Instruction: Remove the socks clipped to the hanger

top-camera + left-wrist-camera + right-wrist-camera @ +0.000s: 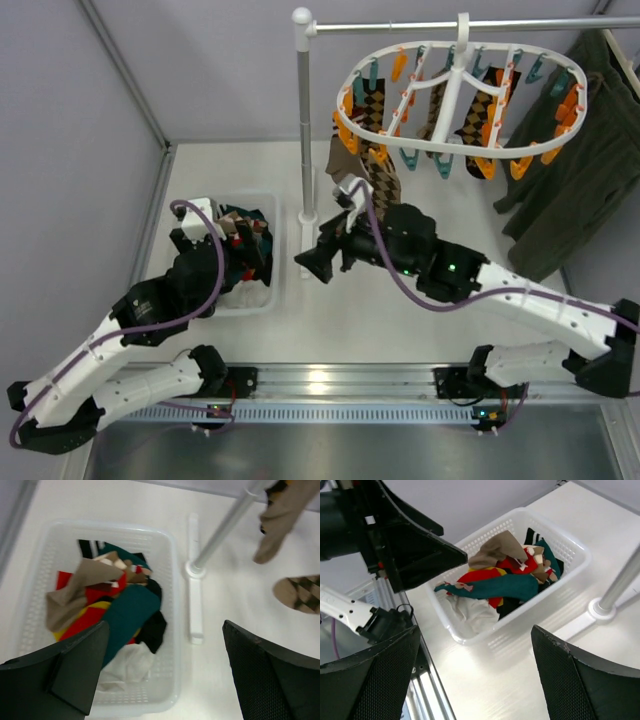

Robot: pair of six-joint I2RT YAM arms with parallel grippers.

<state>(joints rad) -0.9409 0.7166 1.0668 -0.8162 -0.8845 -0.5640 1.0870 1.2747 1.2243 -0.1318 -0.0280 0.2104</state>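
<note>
The white oval hanger (455, 62) hangs from the rack at the back right, with orange and teal clips. Several brown and tan argyle socks (372, 108) are clipped to it. One sock (382, 183) hangs low at its left end, and its tan toe shows in the left wrist view (300, 594). My right gripper (318, 262) is open and empty, high over the table just below that sock and beside the pole; in the right wrist view (475, 680) its fingers stand wide apart. My left gripper (250, 250) is open and empty over the basket, as the left wrist view (165, 675) also shows.
A white plastic basket (270, 205) at the left holds red, teal, black, white and tan socks (120, 610). The grey metal pole (305, 130) stands on a white foot (194, 605) right of the basket. A dark green garment (580, 170) hangs at the far right.
</note>
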